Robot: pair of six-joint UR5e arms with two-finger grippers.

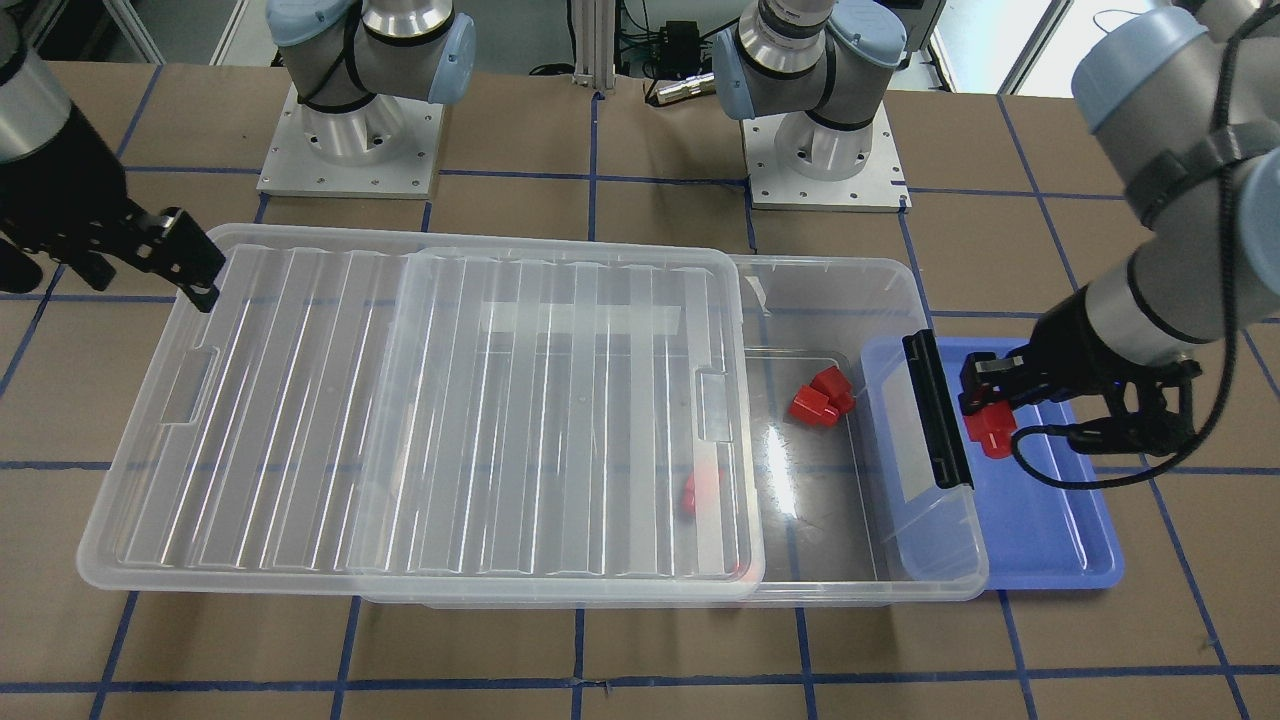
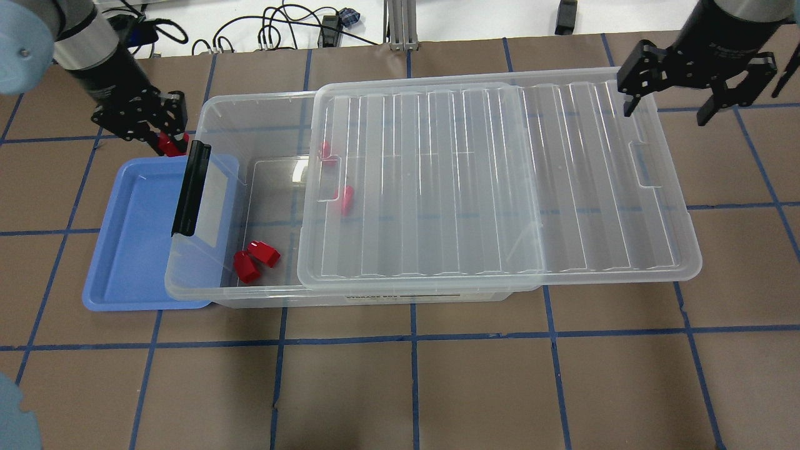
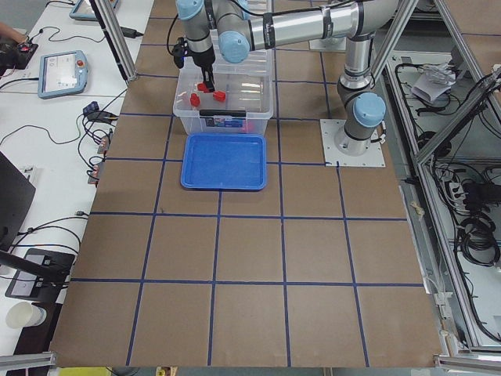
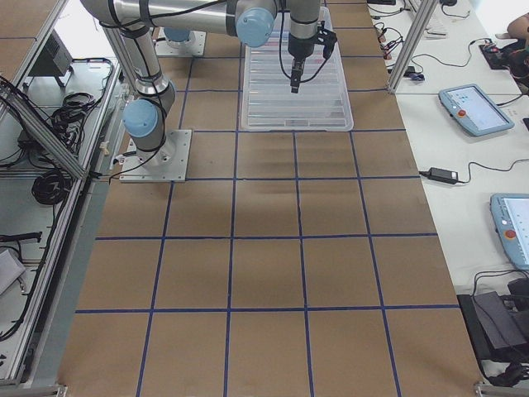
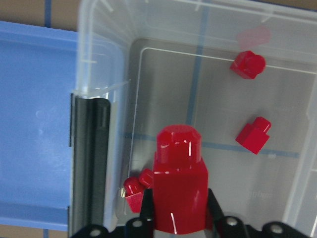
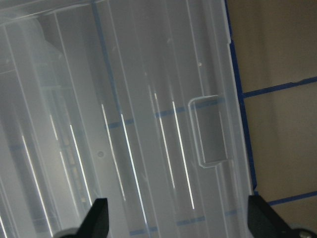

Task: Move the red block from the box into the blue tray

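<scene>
My left gripper [image 1: 990,412] is shut on a red block [image 1: 992,432] and holds it above the box's uncovered end, beside the box's black latch bar [image 1: 937,410]. The wrist view shows the held block [image 5: 178,183] between the fingers. The tray [image 2: 128,250] lies against the latch end of the clear box [image 2: 250,112]. Its ribbed lid [image 2: 487,181] is slid aside, leaving the latch end uncovered. Two red blocks [image 2: 256,259] lie in the uncovered part; two more [image 2: 345,199] show through the lid. My right gripper [image 2: 665,112] is open and empty above the lid's far end.
The table is brown board with blue tape lines [image 2: 412,340]. The two arm bases [image 1: 350,150] stand behind the box. Cables [image 2: 281,31] lie beyond the table's back edge. The lid overhangs the box on my right side [image 1: 150,430].
</scene>
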